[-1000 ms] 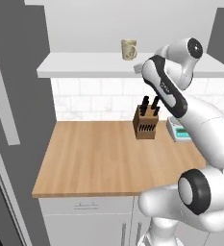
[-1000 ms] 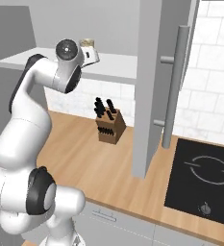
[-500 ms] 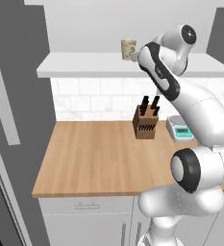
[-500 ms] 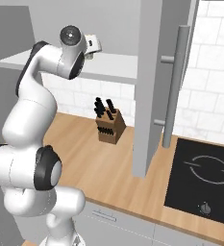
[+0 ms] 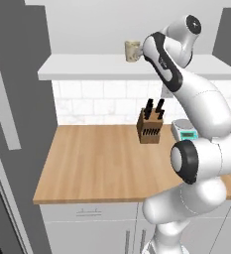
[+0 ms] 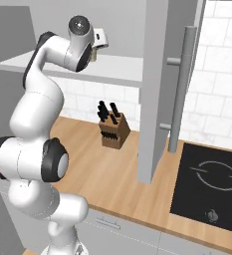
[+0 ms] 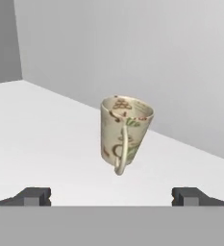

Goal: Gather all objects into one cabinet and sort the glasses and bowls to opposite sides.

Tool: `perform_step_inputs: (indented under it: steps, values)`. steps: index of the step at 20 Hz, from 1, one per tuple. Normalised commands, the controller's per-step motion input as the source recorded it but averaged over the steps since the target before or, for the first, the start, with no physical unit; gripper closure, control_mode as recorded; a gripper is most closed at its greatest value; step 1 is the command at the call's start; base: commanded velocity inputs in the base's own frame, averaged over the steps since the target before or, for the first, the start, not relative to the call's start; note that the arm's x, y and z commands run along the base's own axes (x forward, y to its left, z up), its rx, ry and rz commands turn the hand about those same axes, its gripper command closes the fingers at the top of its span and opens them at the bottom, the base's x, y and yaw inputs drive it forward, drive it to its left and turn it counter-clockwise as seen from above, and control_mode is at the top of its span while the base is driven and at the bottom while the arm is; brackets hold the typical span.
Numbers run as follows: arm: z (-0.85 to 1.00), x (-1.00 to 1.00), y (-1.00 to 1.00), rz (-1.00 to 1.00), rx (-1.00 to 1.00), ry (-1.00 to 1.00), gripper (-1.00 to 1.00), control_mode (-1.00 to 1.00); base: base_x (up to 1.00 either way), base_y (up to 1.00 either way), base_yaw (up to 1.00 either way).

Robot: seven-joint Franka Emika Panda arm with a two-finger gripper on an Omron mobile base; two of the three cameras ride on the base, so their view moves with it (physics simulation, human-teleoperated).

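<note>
Arm swung closer to mug point(image 7: 125, 133), pincer point(image 7: 111, 196) wide open, level

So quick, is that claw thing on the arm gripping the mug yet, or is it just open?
Gripper: open and empty; the jaws stand wide apart, short of the mug standing upright on the white shelf.

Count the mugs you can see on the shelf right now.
1. A beige mug stands upright on the white shelf, just ahead of the open gripper, handle facing the hand camera. The arm may hide others.
</note>
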Motion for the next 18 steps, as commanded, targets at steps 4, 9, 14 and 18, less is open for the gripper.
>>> perform_step_inputs:
  steps: [4, 9, 14, 18]
  values:
    - [-0.04, 0.11, 0.0, 0.01, 0.0, 0.01, -1.0, -1.0, 0.0, 0.0, 0.0]
    - [-0.15, 0.23, 0.16, 0.0, 0.0, 0.0, -1.0, -1.0, 0.0, 0.0, 0.0]
    - [-0.01, 0.4, 0.16, 0.0, 0.0, 0.0, -1.0, -1.0, 0.0, 0.0, 0.0]
    - [0.0, 0.57, 0.0, 0.0, 0.0, 0.01, -1.0, -1.0, 0.0, 0.0, 0.0]
